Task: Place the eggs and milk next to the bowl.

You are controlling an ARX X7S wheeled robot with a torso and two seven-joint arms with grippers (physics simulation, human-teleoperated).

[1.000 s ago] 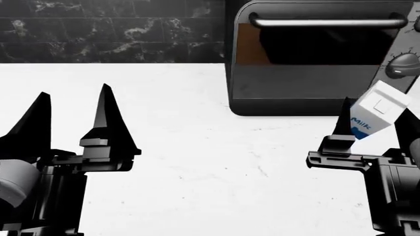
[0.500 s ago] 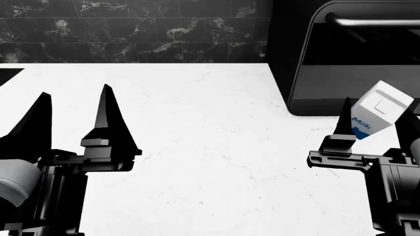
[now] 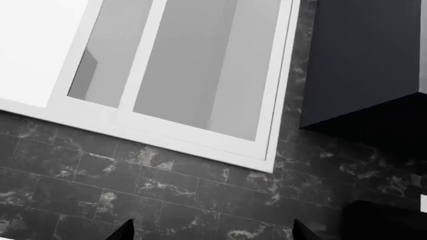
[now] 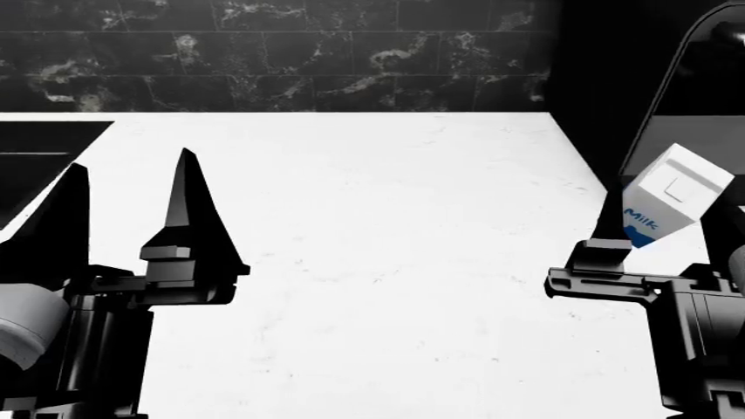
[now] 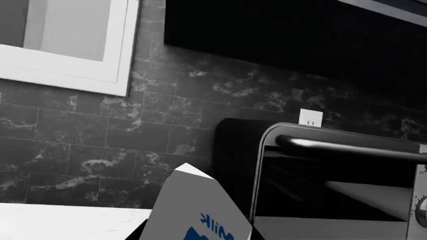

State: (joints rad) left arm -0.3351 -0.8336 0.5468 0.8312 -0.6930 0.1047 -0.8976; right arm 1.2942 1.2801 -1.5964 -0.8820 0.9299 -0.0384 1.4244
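The head view has shifted left, leaving the toaster oven point(image 4: 699, 78) toward its right edge, and a dark recess point(image 4: 41, 161) has been revealed at left.

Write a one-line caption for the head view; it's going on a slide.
Right hand holds a tilted milk carton above the white counter; left hand open and empty.

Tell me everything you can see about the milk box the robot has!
The milk is a small white carton with a flat top, a blue band at its base and blue "Milk" lettering on one side. It looks like smooth cardboard and seems closed. It leans tilted, not upright, lifted above the white counter and held in the right gripper, whose dark fingers press its lower part. In the right wrist view its top shows in front of a dark oven.
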